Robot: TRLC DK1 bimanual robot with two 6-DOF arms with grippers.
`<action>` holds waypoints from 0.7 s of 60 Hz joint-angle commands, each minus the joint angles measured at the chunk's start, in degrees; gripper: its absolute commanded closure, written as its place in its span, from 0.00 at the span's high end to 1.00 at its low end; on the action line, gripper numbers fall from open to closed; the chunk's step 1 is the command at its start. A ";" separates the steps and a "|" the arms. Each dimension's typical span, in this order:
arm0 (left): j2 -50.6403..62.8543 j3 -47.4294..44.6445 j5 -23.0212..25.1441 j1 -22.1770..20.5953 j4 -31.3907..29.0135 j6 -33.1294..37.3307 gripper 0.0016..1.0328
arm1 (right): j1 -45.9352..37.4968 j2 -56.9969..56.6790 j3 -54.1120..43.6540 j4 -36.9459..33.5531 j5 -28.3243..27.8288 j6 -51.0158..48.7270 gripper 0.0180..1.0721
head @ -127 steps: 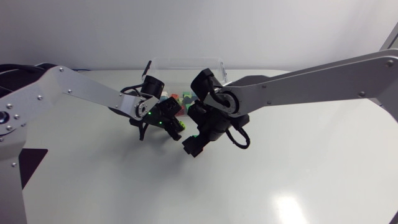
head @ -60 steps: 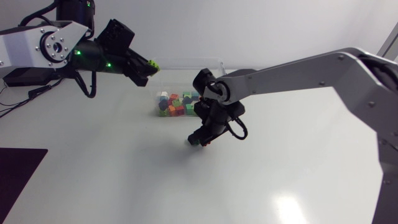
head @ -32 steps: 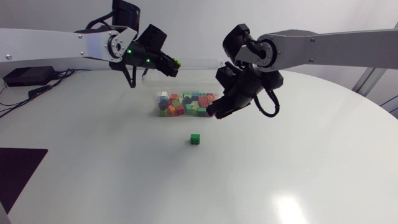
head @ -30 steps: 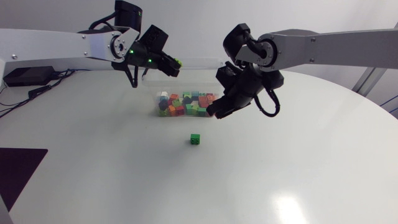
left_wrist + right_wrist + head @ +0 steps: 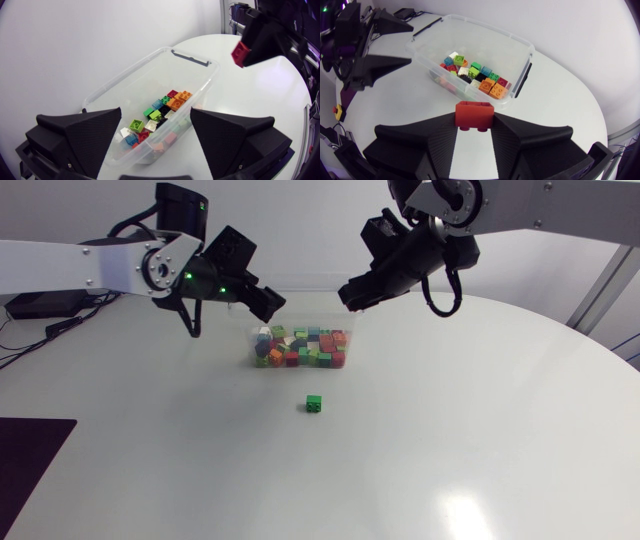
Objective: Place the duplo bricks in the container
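Observation:
A clear plastic container (image 5: 300,278) at the table's back holds several coloured duplo bricks (image 5: 298,347). One green brick (image 5: 314,403) lies alone on the table in front of it. My left gripper (image 5: 266,302) hangs open over the container's left end; in the left wrist view its fingers (image 5: 80,132) frame the container (image 5: 145,62), where a lime brick (image 5: 136,125) lies among the others. My right gripper (image 5: 351,294) hovers above the container's right end, shut on a red brick (image 5: 474,114). That red brick (image 5: 240,52) also shows in the left wrist view.
In the right wrist view my left gripper (image 5: 400,44) is beside the container (image 5: 485,27), opposite my right one. A black mat (image 5: 30,445) lies at the table's left edge. White tabletop (image 5: 420,450) spreads in front of the loose green brick.
My left gripper has opened and the lime brick it held is gone from its fingers. My right arm has risen and moved back over the container, still holding the red brick.

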 commanded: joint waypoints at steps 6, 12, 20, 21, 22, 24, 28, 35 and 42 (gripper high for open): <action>-8.28 -10.06 2.83 -1.91 -1.45 5.13 0.95 | -0.41 5.28 5.75 2.18 -0.97 -0.48 0.32; -10.74 -15.51 4.06 -3.22 -1.45 7.85 0.95 | -0.32 8.09 9.18 3.76 -1.23 -0.48 0.32; -10.82 -18.68 5.11 -4.10 -1.45 9.52 0.95 | 0.12 11.17 11.64 6.49 -1.23 -0.48 0.32; -10.74 -19.11 5.46 -4.37 -1.45 9.88 0.95 | 0.12 11.52 11.90 6.75 -1.23 -0.48 0.32; -10.56 -19.38 5.64 -4.45 -1.45 10.14 0.95 | 0.20 12.05 12.34 6.92 -1.23 -0.40 0.32; -10.21 -19.82 5.82 -4.89 -1.45 10.75 0.95 | 0.20 13.19 13.22 7.63 -1.23 -0.31 0.32; -9.24 -20.08 5.90 -5.69 -1.45 11.90 0.95 | 0.38 15.39 14.89 8.59 -1.23 -0.13 0.32; -6.87 -18.68 6.43 -6.92 -3.21 13.57 0.95 | 1.17 18.55 16.56 11.58 -0.62 -0.13 0.32; -4.14 -16.39 6.43 -8.06 -5.14 15.15 0.95 | 2.31 21.54 18.76 14.31 1.23 -0.66 0.42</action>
